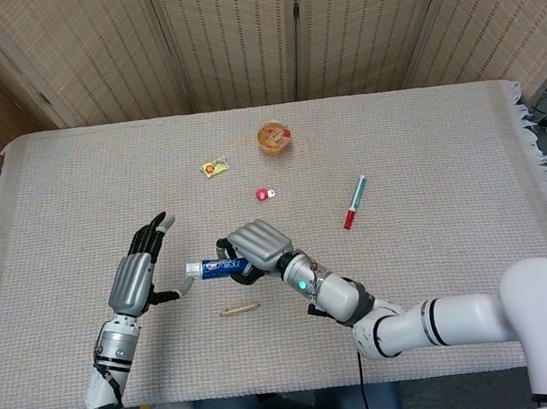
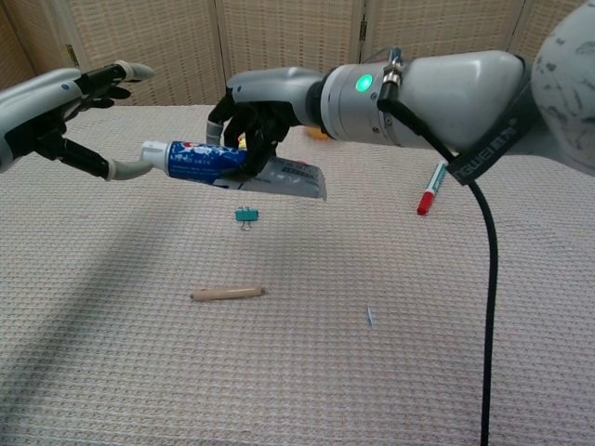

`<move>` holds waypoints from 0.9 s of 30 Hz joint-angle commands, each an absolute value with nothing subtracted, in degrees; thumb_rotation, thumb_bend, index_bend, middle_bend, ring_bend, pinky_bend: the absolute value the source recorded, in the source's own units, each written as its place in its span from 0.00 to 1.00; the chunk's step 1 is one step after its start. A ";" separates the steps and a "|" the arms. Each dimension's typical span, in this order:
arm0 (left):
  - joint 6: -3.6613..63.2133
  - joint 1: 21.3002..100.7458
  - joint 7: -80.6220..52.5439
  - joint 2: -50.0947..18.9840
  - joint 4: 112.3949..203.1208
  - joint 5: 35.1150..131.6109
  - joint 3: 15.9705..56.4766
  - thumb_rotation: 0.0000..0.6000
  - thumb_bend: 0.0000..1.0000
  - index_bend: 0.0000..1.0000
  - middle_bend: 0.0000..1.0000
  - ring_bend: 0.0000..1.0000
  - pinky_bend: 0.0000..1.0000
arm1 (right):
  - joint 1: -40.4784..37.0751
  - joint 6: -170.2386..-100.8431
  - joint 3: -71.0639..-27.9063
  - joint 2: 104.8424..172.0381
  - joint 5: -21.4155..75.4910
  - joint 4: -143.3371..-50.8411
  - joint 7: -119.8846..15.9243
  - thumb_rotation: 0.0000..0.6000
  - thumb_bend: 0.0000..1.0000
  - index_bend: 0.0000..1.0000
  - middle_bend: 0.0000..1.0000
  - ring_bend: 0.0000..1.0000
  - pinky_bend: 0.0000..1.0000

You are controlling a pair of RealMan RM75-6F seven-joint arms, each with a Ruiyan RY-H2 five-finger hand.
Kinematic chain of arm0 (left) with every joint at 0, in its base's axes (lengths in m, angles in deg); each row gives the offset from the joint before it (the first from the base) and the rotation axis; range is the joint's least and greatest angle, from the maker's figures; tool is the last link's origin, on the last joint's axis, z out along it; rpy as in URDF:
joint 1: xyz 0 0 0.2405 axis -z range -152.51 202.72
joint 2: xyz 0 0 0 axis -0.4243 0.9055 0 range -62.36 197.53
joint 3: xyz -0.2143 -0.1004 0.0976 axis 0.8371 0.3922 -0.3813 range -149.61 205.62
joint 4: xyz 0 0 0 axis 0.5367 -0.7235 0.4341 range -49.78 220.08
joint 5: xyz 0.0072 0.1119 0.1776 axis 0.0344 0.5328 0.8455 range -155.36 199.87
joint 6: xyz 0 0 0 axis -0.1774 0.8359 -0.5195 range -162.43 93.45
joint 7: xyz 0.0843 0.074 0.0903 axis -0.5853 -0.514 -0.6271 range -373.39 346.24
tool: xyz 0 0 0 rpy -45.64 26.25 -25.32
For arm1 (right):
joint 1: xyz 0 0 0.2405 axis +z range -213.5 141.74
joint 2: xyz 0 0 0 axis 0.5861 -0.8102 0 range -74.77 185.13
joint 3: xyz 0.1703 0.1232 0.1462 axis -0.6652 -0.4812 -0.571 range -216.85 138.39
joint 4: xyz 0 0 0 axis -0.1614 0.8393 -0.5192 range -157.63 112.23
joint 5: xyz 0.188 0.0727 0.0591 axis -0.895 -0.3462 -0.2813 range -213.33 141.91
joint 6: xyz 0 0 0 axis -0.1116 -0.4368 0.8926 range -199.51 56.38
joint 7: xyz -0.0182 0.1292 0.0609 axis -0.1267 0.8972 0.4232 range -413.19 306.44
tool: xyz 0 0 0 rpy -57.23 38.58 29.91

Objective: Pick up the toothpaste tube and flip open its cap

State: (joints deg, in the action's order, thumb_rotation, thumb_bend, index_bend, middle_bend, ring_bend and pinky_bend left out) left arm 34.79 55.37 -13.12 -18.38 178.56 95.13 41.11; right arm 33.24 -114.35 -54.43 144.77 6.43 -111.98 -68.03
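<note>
Left hand: fingers spread, holding nothing; its thumb tip lies at the white cap, and actual contact cannot be confirmed. Toothpaste tube: raised off the bench, held across its blue body by the right hand, whose fingers are clamped round it. Long axis runs roughly level and side to side between the hands: cap end toward the left hand, flat crimped tail projecting past the right hand on the far side.

Risk, as a judgement: a thumb push against the cap could rotate or slide the tube within the grasp, since the right hand holds mid-body; a tighter squeeze could eject paste once the cap opens.
</note>
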 commanded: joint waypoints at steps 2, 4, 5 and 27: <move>34.65 55.34 -12.81 -18.38 178.51 95.12 41.01 1.00 0.78 0.00 0.00 0.00 0.00 | 33.27 -114.43 -54.40 144.78 6.32 -111.91 -68.03 1.00 0.71 0.71 0.65 0.70 0.51; 34.52 55.34 -12.80 -18.29 178.39 95.11 40.91 1.00 0.81 0.00 0.00 0.00 0.00 | 33.26 -114.50 -54.39 144.74 6.25 -111.98 -68.02 1.00 0.71 0.71 0.65 0.70 0.51; 34.48 55.34 -12.81 -18.25 178.37 95.12 40.87 1.00 0.82 0.00 0.00 0.00 0.00 | 33.27 -114.54 -54.37 144.71 6.25 -112.02 -68.05 1.00 0.71 0.71 0.65 0.70 0.51; 35.59 54.84 -12.09 -17.60 179.09 95.67 41.13 1.00 0.86 0.00 0.00 0.00 0.00 | 33.60 -114.40 -53.95 143.86 4.95 -112.61 -68.54 1.00 0.72 0.71 0.65 0.71 0.51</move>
State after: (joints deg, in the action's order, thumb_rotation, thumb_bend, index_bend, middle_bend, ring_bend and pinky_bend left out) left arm 35.56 54.86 -12.12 -17.65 179.04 95.62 41.14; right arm 33.59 -114.40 -53.93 143.86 4.96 -112.62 -68.57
